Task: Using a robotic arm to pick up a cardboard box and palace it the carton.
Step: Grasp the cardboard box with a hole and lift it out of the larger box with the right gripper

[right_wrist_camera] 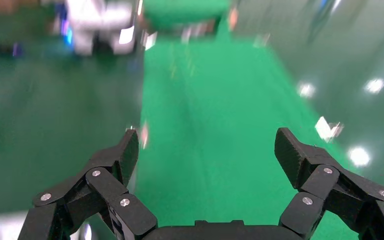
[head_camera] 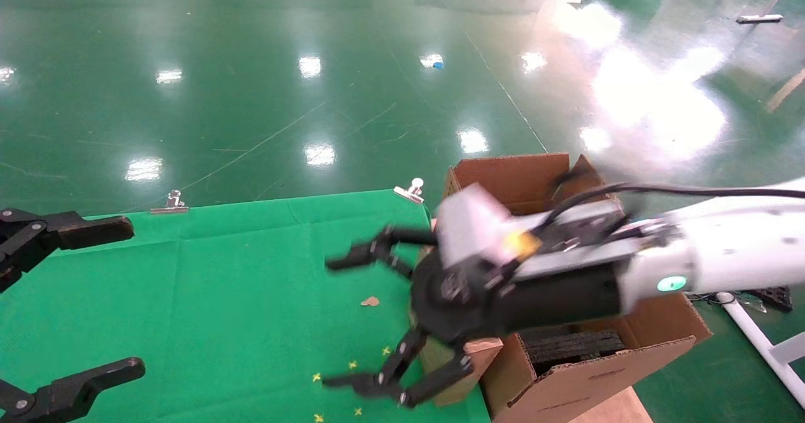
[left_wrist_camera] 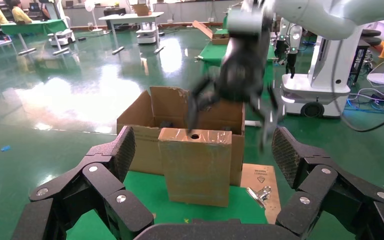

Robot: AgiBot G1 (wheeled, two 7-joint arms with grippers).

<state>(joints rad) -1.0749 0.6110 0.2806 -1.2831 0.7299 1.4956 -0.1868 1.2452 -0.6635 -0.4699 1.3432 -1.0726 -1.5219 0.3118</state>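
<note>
The small brown cardboard box (left_wrist_camera: 195, 167) stands upright at the right edge of the green cloth, with a round hole in its taped top. In the head view only its lower corner (head_camera: 468, 355) shows under the white robotic arm (head_camera: 723, 253). The right gripper (head_camera: 330, 322) hangs open just above and in front of the box, holding nothing; the right wrist view shows only its open gripper (right_wrist_camera: 207, 150) over green cloth. The large carton (head_camera: 516, 181) stands right behind the box with flaps up and black foam (head_camera: 569, 346) inside. The left gripper (head_camera: 126, 297) is parked open at the left edge.
Metal clips (head_camera: 412, 190) (head_camera: 170, 202) hold the green cloth (head_camera: 239, 285) at its far edge. A cardboard scrap (head_camera: 370, 301) and small yellow bits lie on the cloth. Another clip (left_wrist_camera: 260, 192) lies by a brown board (left_wrist_camera: 260, 175) beside the carton. A white frame (head_camera: 761, 341) stands to the right.
</note>
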